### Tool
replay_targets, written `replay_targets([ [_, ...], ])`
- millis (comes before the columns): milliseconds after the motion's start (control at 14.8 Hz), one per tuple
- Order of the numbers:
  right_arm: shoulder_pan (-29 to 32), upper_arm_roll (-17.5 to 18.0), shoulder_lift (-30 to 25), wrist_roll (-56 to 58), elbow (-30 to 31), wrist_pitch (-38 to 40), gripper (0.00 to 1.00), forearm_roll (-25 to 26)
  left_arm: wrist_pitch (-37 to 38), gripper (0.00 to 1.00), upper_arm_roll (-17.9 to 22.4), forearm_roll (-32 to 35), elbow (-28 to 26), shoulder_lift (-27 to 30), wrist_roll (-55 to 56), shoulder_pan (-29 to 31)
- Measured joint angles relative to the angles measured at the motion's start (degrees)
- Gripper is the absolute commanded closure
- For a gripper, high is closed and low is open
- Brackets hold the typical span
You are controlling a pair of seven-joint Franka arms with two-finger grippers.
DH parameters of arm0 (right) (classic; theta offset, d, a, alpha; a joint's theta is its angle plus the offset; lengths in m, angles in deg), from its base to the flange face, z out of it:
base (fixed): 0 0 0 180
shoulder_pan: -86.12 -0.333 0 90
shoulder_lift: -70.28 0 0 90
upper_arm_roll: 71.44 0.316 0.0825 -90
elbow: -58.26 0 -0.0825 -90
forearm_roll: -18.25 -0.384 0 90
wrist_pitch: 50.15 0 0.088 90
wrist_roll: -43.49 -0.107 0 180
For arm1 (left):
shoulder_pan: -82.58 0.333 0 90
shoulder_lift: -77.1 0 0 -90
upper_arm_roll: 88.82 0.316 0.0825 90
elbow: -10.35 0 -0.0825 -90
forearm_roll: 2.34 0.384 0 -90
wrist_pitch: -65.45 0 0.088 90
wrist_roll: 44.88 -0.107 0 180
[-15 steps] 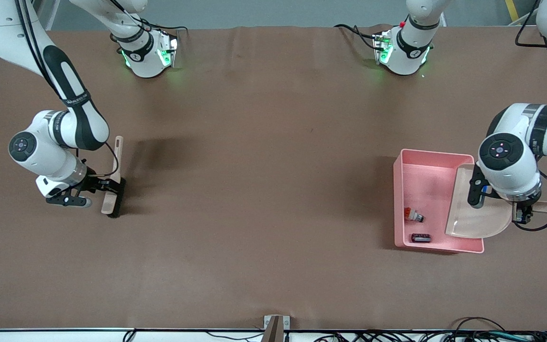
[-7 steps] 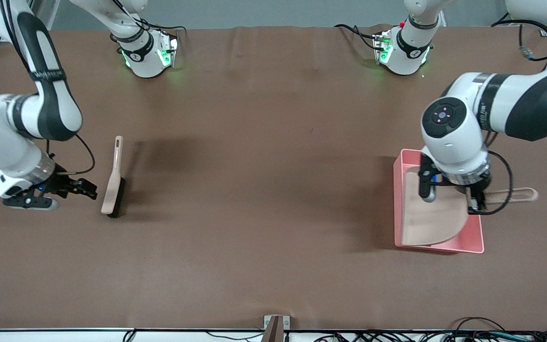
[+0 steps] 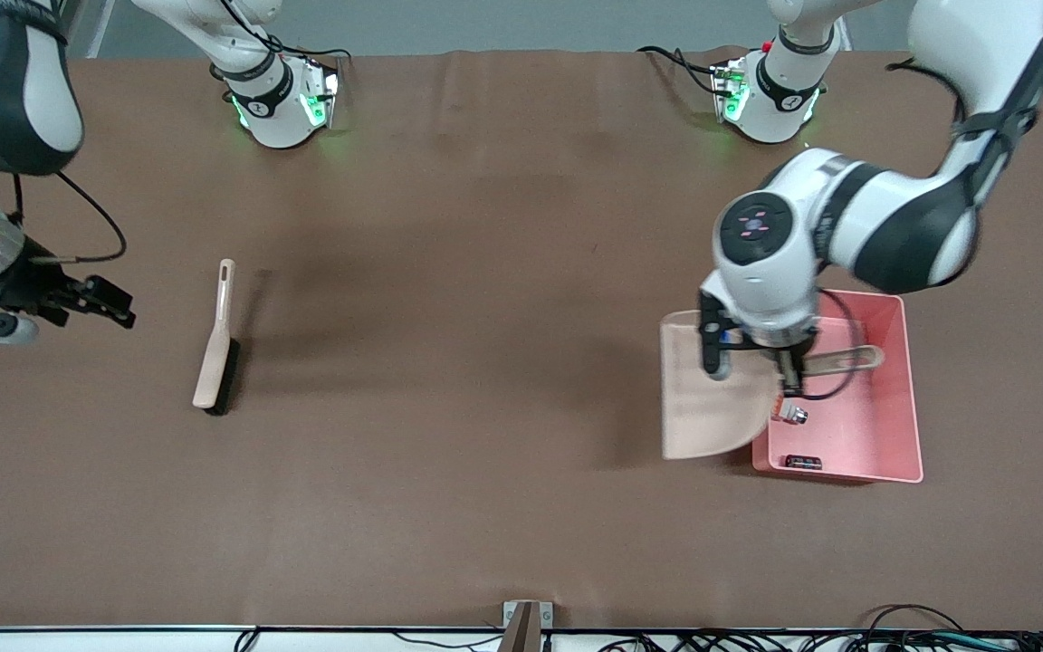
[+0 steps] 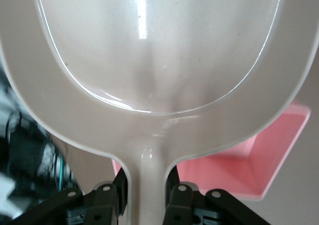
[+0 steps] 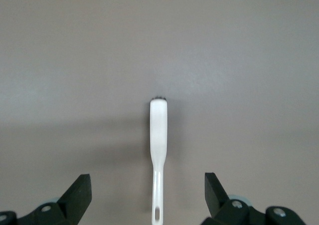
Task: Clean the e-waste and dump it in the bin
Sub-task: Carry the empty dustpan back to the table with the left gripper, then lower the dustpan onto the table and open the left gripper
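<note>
Now, figure key for the dumping stage:

Left gripper [image 3: 789, 376]: clamped narrow on the handle of the beige dustpan [image 3: 712, 398], over the pink bin [image 3: 902, 398]; in the left wrist view the handle runs straight out from between the jaws, the pan mouth ahead of them.

Right gripper [image 3: 100, 303]: jaws spread wide and empty, hanging over the table at the right arm's end; this arm is drawing up and away from the brush. The brush [image 5: 158, 135] lies flat on the table ahead of those jaws, apart from them.

E-waste: white-and-silver part [image 3: 791, 414] and dark cylinder [image 3: 803, 462], both lying loose in the bin, just below the left jaws and toward the front camera from them.

Handling, judged: both parts look light, rigid and prone to roll or bounce; too small to pinch well, so best carried in the pan.

Dustpan, judged: stiff, light plastic; the handle is the sound place to hold.

Progress, judged: dumping appears done.
</note>
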Motion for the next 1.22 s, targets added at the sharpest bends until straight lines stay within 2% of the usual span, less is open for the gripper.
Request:
replay_targets([
  [203,0.01,-0.07,-0.44,0.06,-4.63,5.17,0.0,-0.01,-2.2,0.87,0.44,0.0,0.89,-5.46,3.98,-4.47],
  [474,-0.11,-0.03,-0.73,0.09,-10.17,13.43,0.0,0.29,-6.29,0.87,0.85,0.01,1.07,-11.32,11.71,-5.64],
  [812,-0.61,-0.05,-0.76,0.08,-11.14,14.18,0.0,0.8,-10.22,0.87,1.66,0.05,1.12,-14.77,13.9,-6.67],
  [1015,-1.67,-0.36,-0.76,0.07,-13.23,13.33,0.0,0.8,-11.62,0.87,3.69,0.07,1.06,-15.5,13.93,-8.76],
  [1218,-4.81,-2.93,-0.77,0.0,-15.24,14.57,0.0,0.82,-12.71,0.87,4.45,1.79,0.12,-15.84,13.93,-9.77],
])
